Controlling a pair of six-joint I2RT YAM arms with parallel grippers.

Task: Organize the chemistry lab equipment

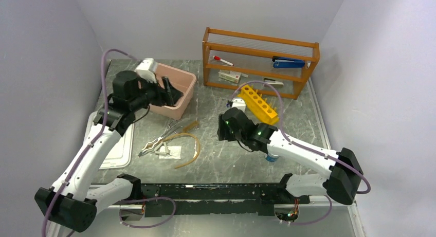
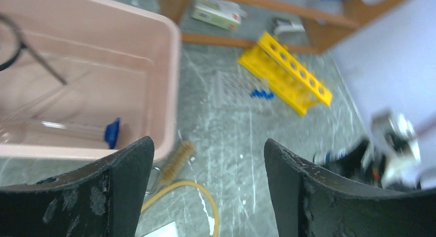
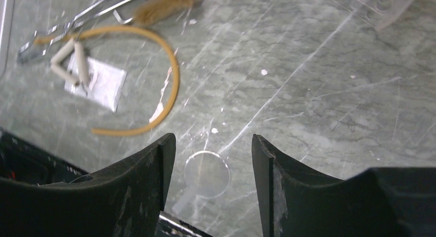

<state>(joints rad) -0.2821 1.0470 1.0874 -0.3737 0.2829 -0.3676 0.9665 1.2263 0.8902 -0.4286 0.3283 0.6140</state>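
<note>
Silvery tongs and tan tubing touching on table, near pink bin; yellow rack before wooden shelf.

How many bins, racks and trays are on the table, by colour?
Pink bin: 1
Yellow tube rack: 1
Brown wooden shelf: 1
White tray: 1
Total: 4
</note>
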